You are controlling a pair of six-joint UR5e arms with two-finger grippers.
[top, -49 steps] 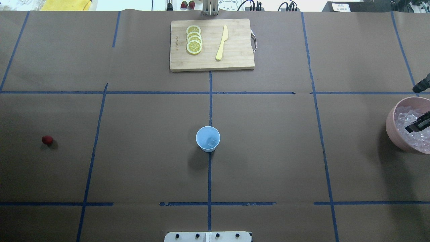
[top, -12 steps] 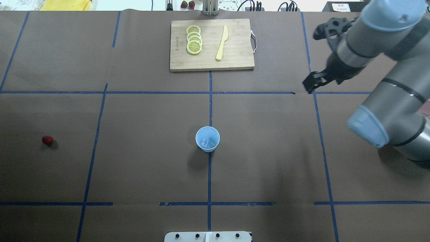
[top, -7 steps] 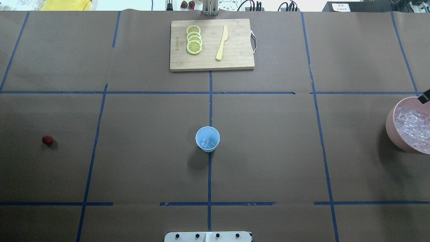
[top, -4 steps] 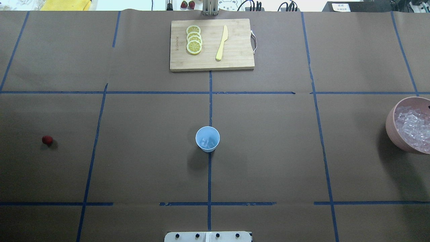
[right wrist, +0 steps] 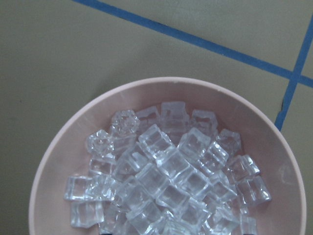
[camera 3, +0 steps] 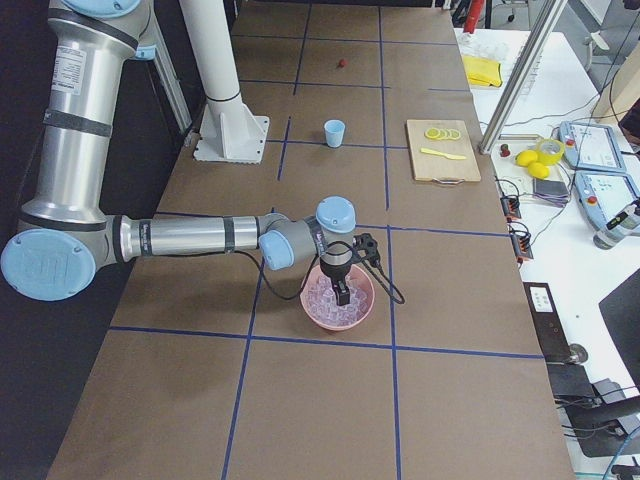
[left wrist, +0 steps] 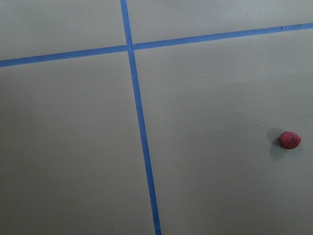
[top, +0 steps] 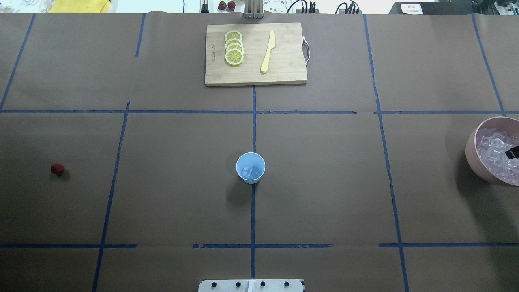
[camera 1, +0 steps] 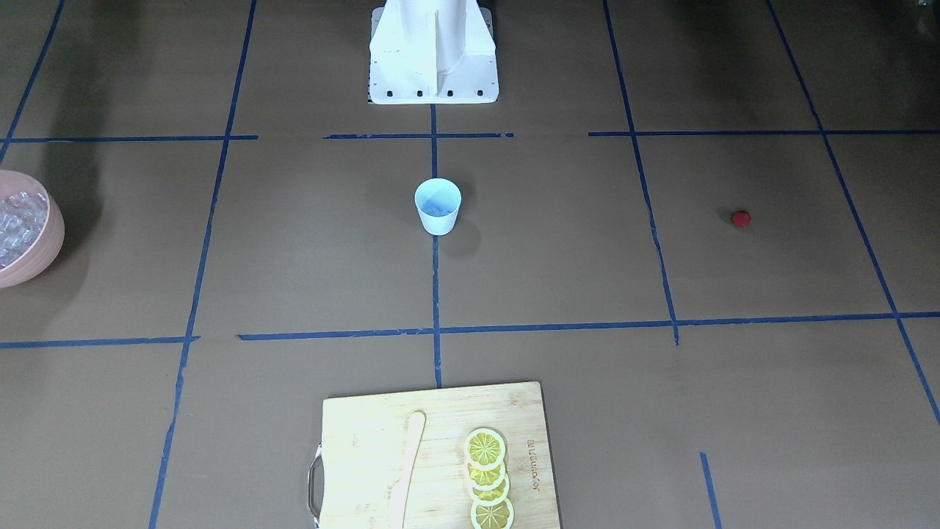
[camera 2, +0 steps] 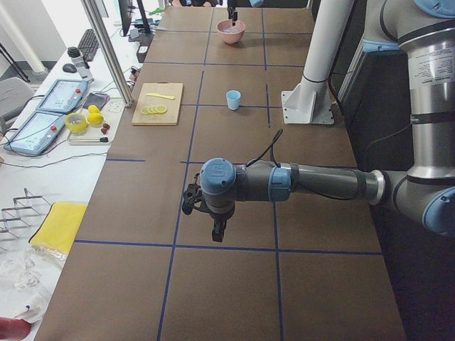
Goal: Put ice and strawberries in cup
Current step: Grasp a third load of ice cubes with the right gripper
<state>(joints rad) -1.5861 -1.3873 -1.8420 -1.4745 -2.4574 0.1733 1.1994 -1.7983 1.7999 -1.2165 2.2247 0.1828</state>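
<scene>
Overhead exterior: tapered cup [top: 242, 161], possibly plastic

Pale blue cup [top: 250, 167] stands upright, a few clear ice cubes [top: 248, 173] inside (more heaped in pink bowl [top: 470, 149]); red strawberry [top: 57, 169] lies well apart, robot's left

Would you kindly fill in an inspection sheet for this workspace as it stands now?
Surface: brown paper with a blue tape grid, lying flat.
Job's things: cup upright at centre, holding some ice; more fills the pink bowl; strawberry lies on the paper, far to the robot's left.
Clutter: board with lemon slices and a knife.
Grippers: left gripper above the paper; right gripper over the bowl, its fingers open; whether the left one's fingers are open cannot be told.
Cables: black cable loops at the right wrist.
Surroundings: pendants and yellow cloth on the side bench.
</scene>
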